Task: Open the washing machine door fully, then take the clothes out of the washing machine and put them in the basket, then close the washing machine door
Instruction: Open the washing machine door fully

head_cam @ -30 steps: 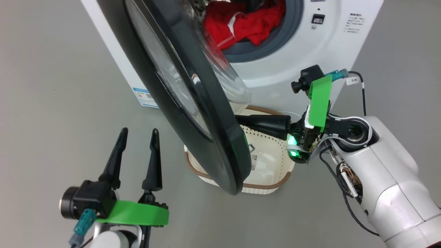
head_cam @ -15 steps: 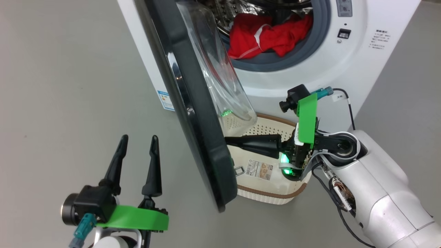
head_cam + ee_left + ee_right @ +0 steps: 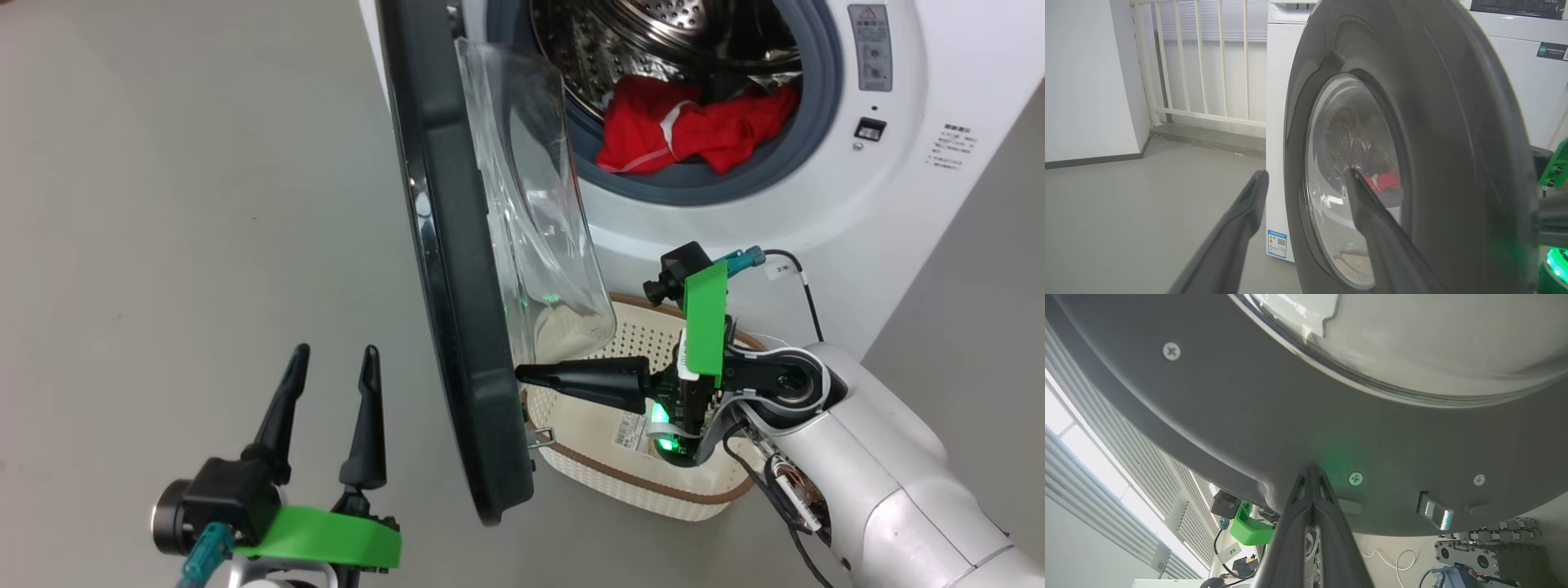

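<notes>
The washing machine (image 3: 816, 229) stands at the upper right with the red clothes (image 3: 694, 131) lying in its steel drum. The washing machine door (image 3: 457, 286) hangs open, edge-on to the head view, its glass bowl (image 3: 531, 204) facing the drum. My right gripper (image 3: 522, 374) is shut and empty, pointing left, with its tip against the inner side of the door's lower rim (image 3: 1249, 416); the shut fingertips (image 3: 1311, 470) meet the rim beside a screw. Below that arm sits the basket (image 3: 645, 488). My left gripper (image 3: 335, 353) is open at the lower left, outside the door (image 3: 1453, 143).
Bare grey floor spreads to the left of the door. A white railing (image 3: 1208, 61) and a wall lie behind the machine's left side. More bare floor lies to the machine's right. The basket holds a paper label (image 3: 627, 431).
The door has swung further open with my shut right gripper's tip against its inner rim. The head camera has shifted, bringing more of the drum into view. The left gripper stays open.
</notes>
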